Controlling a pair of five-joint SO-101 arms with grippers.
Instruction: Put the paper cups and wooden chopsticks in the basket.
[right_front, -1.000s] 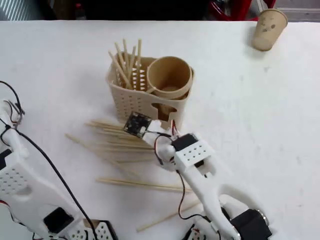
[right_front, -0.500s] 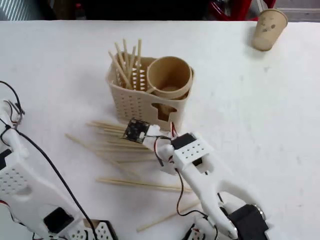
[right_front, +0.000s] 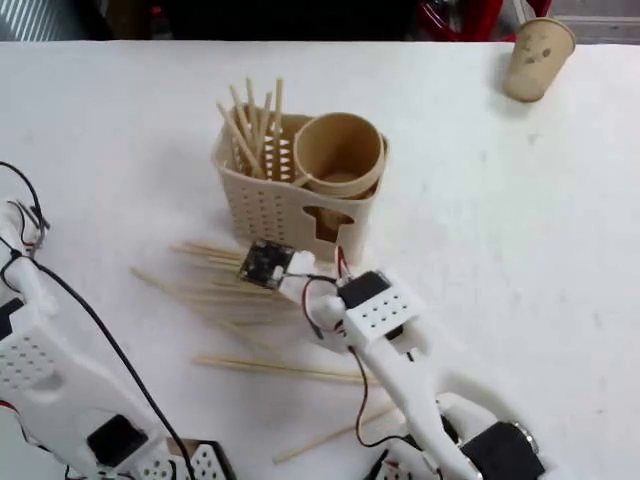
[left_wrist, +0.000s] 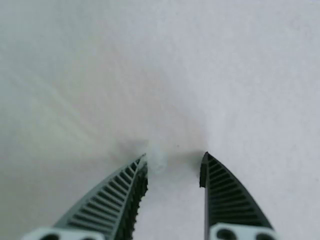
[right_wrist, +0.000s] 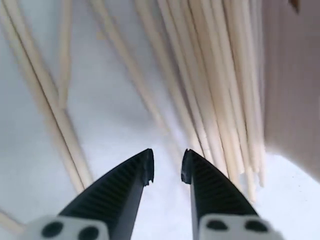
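Note:
A cream perforated basket (right_front: 262, 205) stands mid-table, holding several upright wooden chopsticks (right_front: 252, 125) and nested paper cups (right_front: 338, 152). Another paper cup (right_front: 537, 58) stands at the far right corner. Loose chopsticks (right_front: 215, 290) lie fanned on the table in front of the basket. My right arm (right_front: 375, 312) leans over them beside the basket's front wall. My right gripper (right_wrist: 166, 167) hovers low, narrowly open, with nothing between its fingers; the chopsticks (right_wrist: 215, 100) lie just ahead and the basket wall (right_wrist: 295, 75) is beside them. My left gripper (left_wrist: 172, 165) is open over bare table.
The left arm (right_front: 50, 385) rests at the near left corner with black cables trailing. Two more chopsticks (right_front: 285, 368) lie nearer the front edge, beside the right arm's base. A white table stretches wide to the right of the basket.
My right arm has shifted slightly left and toward the near edge, bringing its wrist lower over the loose chopsticks. The left arm has kept still.

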